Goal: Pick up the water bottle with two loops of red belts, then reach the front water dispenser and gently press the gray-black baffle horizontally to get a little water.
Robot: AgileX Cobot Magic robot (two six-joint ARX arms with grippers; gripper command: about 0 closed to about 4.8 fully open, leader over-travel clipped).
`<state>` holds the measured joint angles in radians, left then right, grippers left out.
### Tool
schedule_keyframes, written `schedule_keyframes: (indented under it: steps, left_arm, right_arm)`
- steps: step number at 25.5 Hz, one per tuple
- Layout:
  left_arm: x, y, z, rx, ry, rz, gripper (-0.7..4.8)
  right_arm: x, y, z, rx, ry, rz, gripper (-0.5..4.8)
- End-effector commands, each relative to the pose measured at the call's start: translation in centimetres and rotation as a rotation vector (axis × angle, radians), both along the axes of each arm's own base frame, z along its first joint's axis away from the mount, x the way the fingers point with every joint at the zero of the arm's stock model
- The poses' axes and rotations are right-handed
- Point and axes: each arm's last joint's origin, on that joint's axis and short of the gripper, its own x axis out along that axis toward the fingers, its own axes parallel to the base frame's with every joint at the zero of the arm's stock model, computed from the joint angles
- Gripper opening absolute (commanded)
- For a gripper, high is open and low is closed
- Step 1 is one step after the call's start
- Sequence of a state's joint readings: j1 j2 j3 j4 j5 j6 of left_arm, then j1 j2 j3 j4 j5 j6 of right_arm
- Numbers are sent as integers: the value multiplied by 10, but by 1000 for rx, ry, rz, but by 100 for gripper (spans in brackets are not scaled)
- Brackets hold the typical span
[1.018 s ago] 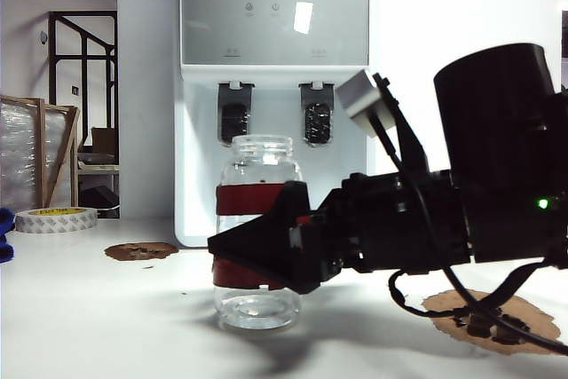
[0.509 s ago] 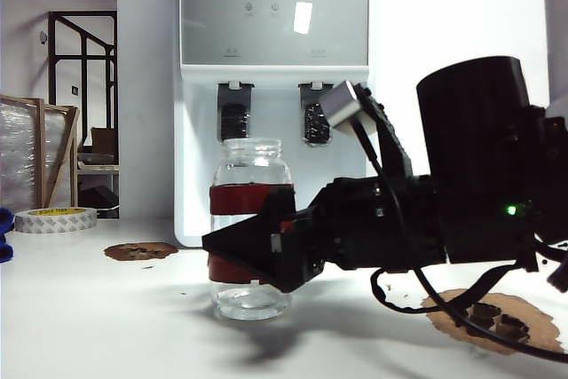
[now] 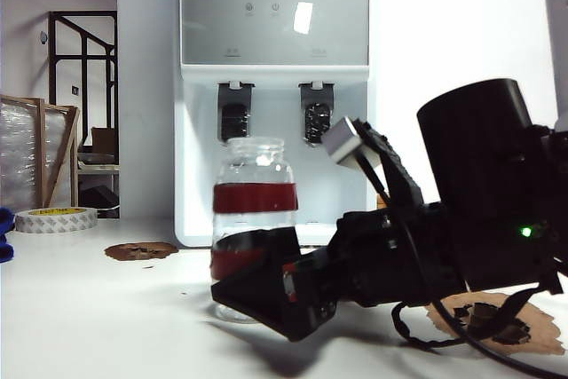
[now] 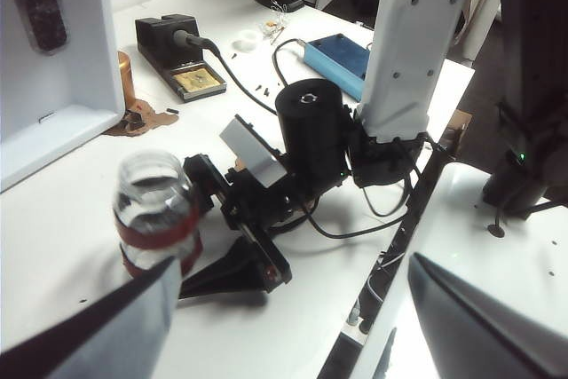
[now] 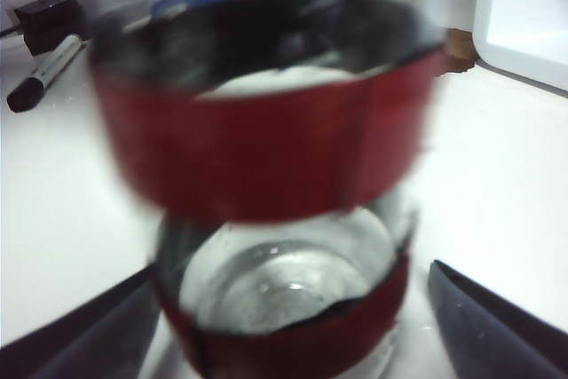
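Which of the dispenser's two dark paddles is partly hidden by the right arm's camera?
The right-hand paddle: the grey camera block above the right hand covers its lower corner. The left paddle shows whole, above the jar.

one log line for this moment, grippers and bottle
right gripper: open, low around water bottle | left gripper: open, away from it | bottle: upright on table, before water dispenser

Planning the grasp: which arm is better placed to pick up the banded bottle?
Right. The right gripper has open fingers on either side of the water bottle at its lower red band. The left gripper hangs open well away from it.
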<state>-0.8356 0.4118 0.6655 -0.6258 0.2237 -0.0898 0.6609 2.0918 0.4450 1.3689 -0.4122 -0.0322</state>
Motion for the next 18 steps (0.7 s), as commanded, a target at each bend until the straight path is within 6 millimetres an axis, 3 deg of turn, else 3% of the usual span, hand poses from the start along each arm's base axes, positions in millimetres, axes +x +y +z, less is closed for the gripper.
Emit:
schedule_keyframes:
  steps: [1, 14, 18]
  left_arm:
    - [0, 0, 3, -9, -9, 0, 414]
    - [0, 1, 3, -4, -13, 10, 414]
    - [3, 3, 5, 24, -49, 129, 414]
  right_arm:
    - [-1, 0, 2, 8, 4, -2, 479]
    - [-5, -4, 2, 8, 21, -14, 479]
    - [-15, -15, 7, -12, 17, -77, 479]
